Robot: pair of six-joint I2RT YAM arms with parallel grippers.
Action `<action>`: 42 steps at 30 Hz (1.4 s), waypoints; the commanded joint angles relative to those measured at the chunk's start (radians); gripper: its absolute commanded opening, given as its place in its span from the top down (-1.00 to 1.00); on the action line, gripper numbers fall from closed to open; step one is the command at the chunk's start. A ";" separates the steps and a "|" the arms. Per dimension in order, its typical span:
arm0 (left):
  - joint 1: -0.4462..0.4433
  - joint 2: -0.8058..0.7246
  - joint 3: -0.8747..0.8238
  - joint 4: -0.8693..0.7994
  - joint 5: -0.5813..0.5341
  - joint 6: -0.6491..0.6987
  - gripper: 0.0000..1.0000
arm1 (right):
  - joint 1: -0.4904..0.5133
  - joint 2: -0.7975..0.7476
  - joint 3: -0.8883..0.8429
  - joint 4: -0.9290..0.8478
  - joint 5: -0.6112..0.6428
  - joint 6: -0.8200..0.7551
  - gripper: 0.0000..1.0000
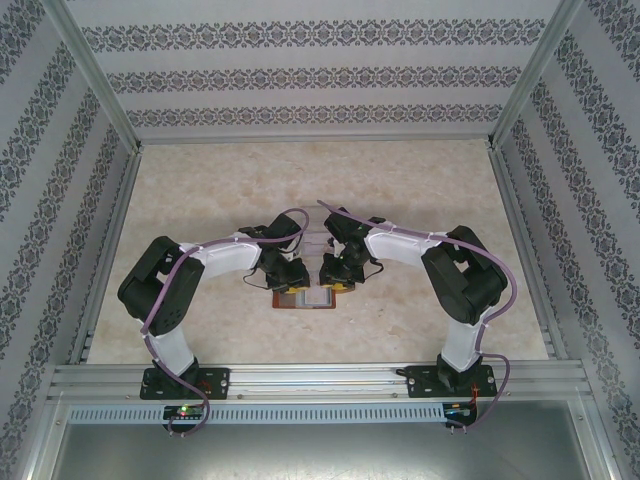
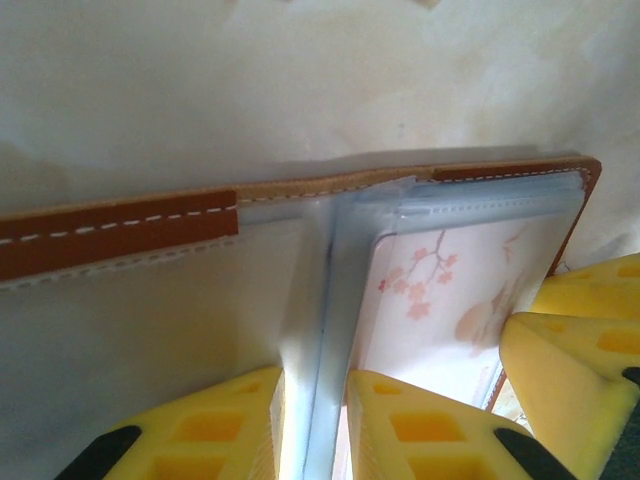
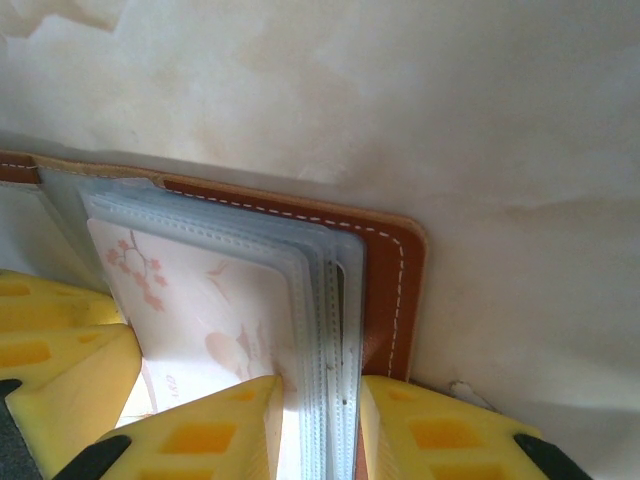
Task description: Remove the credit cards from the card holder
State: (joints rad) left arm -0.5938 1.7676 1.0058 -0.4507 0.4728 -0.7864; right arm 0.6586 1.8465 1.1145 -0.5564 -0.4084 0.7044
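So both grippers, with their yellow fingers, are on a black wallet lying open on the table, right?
Not quite: the wallet is brown, not black; the left wrist view shows its leather edge. Otherwise yes: it lies open on the table, with the left gripper and right gripper, yellow-fingered, on it.

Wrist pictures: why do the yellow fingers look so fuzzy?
Left wrist: left fingers sit too near the lens, soft; card holder stitching sharper. Right wrist: right fingers equally blurred, credit card washed pale. Top external: even light, no glare.

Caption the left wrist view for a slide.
Left gripper pinching the open card holder's clear sleeves, a blossom-printed credit card showing inside.
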 commanded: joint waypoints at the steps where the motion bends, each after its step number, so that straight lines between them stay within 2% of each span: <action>1: 0.006 0.022 0.011 -0.077 -0.065 0.028 0.55 | 0.004 0.019 -0.025 -0.006 0.033 0.000 0.42; 15: 0.008 -0.032 0.027 -0.119 -0.099 0.041 0.60 | -0.008 0.000 -0.033 -0.011 0.042 -0.005 0.36; 20: 0.009 -0.063 0.015 -0.057 -0.063 0.025 0.56 | -0.009 -0.009 -0.032 -0.011 0.040 -0.003 0.36; 27: 0.008 -0.032 0.009 0.009 0.000 -0.001 0.51 | -0.008 0.000 -0.033 -0.007 0.034 -0.002 0.36; 42: 0.009 0.030 -0.001 -0.034 -0.048 0.016 0.60 | -0.009 0.000 -0.034 -0.013 0.036 0.000 0.33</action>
State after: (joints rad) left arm -0.5934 1.7702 1.0138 -0.4450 0.4656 -0.7753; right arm 0.6567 1.8431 1.1061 -0.5442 -0.4099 0.7044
